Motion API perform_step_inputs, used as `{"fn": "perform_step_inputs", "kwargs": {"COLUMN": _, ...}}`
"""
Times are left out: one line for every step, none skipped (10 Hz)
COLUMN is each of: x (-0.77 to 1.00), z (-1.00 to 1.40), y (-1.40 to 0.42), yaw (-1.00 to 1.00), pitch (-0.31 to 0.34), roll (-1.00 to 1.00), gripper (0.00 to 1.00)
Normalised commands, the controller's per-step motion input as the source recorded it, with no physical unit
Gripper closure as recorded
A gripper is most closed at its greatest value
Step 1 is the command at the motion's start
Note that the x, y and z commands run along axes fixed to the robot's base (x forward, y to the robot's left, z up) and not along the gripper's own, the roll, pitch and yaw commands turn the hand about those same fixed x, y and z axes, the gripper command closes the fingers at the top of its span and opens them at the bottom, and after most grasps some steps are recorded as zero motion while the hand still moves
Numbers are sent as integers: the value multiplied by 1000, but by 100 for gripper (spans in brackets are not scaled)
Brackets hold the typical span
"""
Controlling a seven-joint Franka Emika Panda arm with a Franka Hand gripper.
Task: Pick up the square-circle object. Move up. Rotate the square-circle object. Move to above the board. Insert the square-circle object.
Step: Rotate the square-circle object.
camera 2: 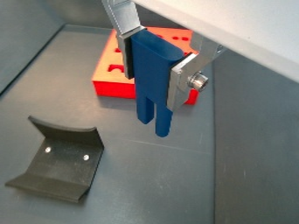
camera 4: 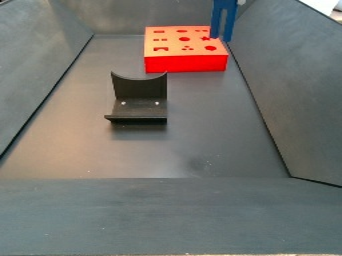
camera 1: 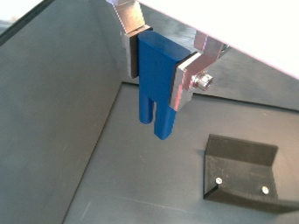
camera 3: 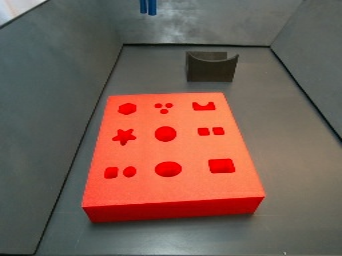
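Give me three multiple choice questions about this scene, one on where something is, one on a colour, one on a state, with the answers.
1. Where is the square-circle object?
A. lying on the board
B. in the air, between the gripper's jaws
C. inside the fixture

2. What colour is the board?
A. red
B. green
C. yellow

3. How is the gripper?
A. open and empty
B. out of sight
C. shut on the square-circle object

Answers: B, both wrist views show it hanging prongs down, clear of the floor. A, both side views show a red slab. C, the silver fingers clamp the blue peg; the fixture stands apart on the floor.
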Motion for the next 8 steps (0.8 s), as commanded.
{"fn": "perform_step_inputs", "kwargs": {"x": 49, "z": 6, "y": 6, "yaw": -253, "pitch": 93, "roll": 10, "gripper": 100}}
{"fn": "perform_step_inputs", "kwargs": {"x": 67, "z": 0, "y": -28, "yaw": -1000, "pitch": 13, "roll": 1, "gripper": 100}}
{"fn": "perform_step_inputs", "kwargs": {"x": 66, "z": -1, "y": -24, "yaw": -1000, "pitch": 13, "roll": 0, "gripper": 100}}
{"fn": "perform_step_inputs", "kwargs": {"x": 59, "z": -6, "y": -7, "yaw": -1000, "pitch": 14, "roll": 0, "gripper": 100}}
{"fn": "perform_step_inputs", "kwargs": {"x": 56, "z": -9, "y": -4, "yaw": -1000, "pitch": 15, "roll": 0, "gripper": 100}}
{"fn": "perform_step_inputs", "kwargs": {"x": 54, "z": -10, "y": -1, "yaw": -1000, "pitch": 16, "roll": 0, "gripper": 100}}
{"fn": "perform_step_inputs", "kwargs": {"x": 51, "z": -12, "y": 2, "yaw": -1000, "pitch": 17, "roll": 0, "gripper": 100}}
{"fn": "perform_step_inputs", "kwargs": {"x": 49, "z": -13, "y": 5, "yaw": -1000, "pitch": 18, "roll": 0, "gripper": 100}}
